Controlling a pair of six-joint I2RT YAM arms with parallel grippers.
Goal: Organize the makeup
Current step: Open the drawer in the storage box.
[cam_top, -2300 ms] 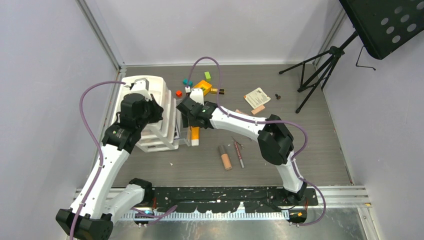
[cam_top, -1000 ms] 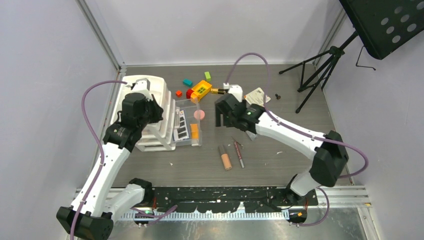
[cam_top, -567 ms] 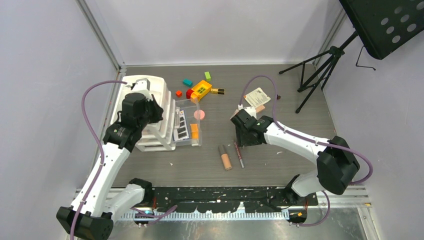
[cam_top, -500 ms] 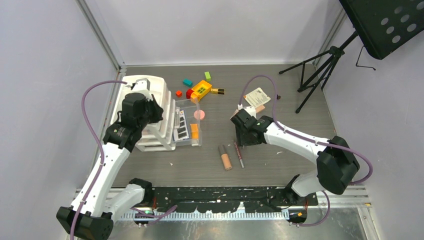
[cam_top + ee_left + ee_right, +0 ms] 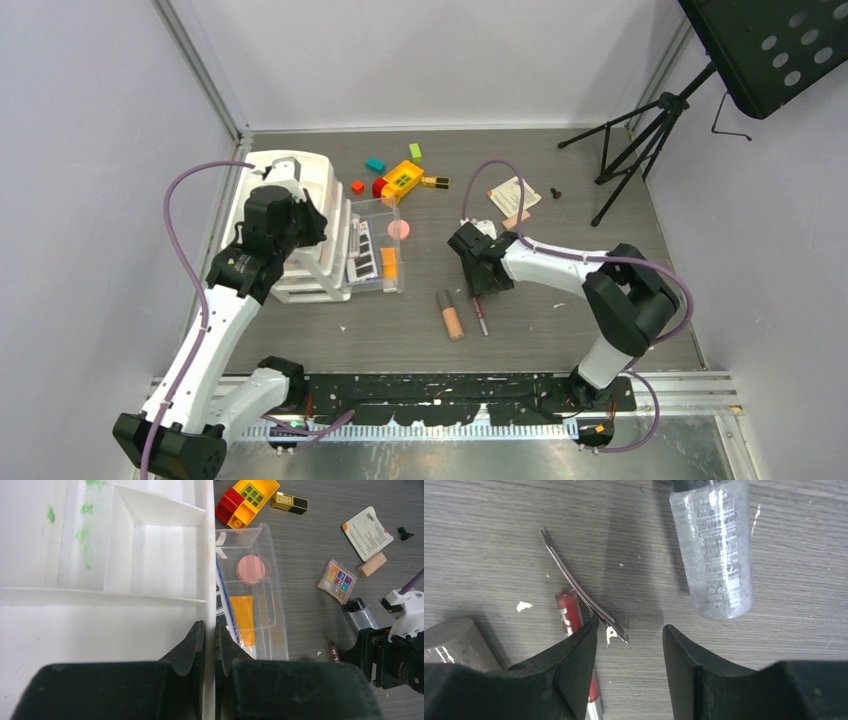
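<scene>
Plainly the next pick belongs to the right arm. Its right gripper point(image 5: 480, 278) hangs near the clear tray point(image 5: 397, 262), on the side away from the white organiser point(image 5: 100, 630), jaws parted and holding nothing. The red pencil point(image 5: 481, 315) lies just past the claw, its long axis running from the claw toward the arm bases. The beige tube point(image 5: 451, 316) lies alongside it, nearer the tray. The wrist view adds what the overhead hides: the pencil's end sits under one finger, not between them, and a thin metal clip point(image 5: 584, 600) reaches into the gap. I judge a small sideways shift is needed. The left gripper point(image 5: 210, 640) is pinched closed on the organiser's wall, on the tray's other side.
</scene>
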